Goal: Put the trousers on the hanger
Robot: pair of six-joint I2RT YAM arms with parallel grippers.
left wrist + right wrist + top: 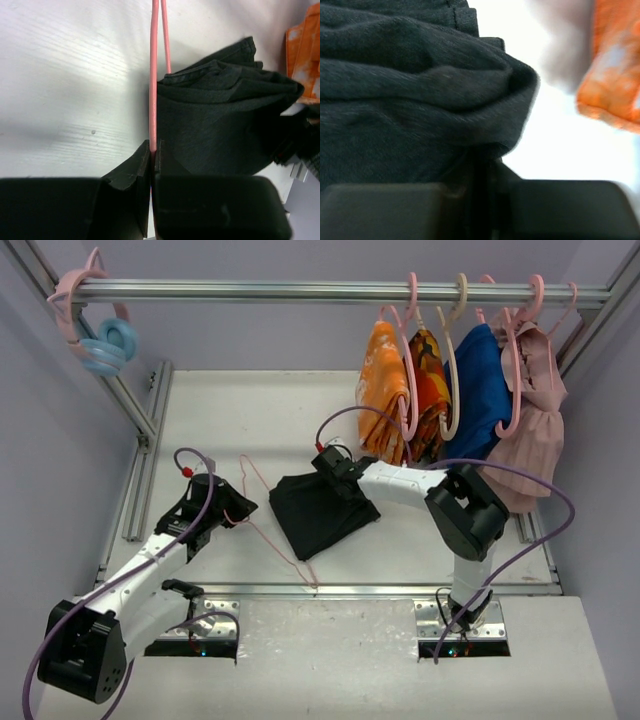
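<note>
Top view: left gripper [236,511] is closed on the pink wire hanger [252,472], which is held up off the table [240,410] at near left. Right gripper [326,462] is pinched on the far corner of the black trousers [320,515]. They sit folded in a rough square mid-table, just right of the hanger. Both grasps are made. The trousers are not draped over the bar yet, and that looks like the bulk of what's left, plus possibly hooking onto the rail [300,290].

The table is white, flat and matte, inside an aluminium frame with pale walls. The rail runs across the far side. Orange patterned cloths [385,390], a blue garment [480,390] and a pink garment [540,420] hang far right, and a pair of pink and pale blue headphones hangs far left.

Left wrist: left gripper [152,147] has its jaws tight on one hanger [153,75] wire. The wire runs straight away along the left edge of the trousers [225,125]. A second, thinner wire meets the fabric edge, and I can't tell whether it passes under. Several fold layers are visible. The table [75,75] shows a faint grain.

Right wrist: right gripper [482,167] appears clamped on a fold of the trousers [410,100], with fabric bunched right at the fingers. An orange cloth [615,75] is blurred at right and apart from the trousers.
</note>
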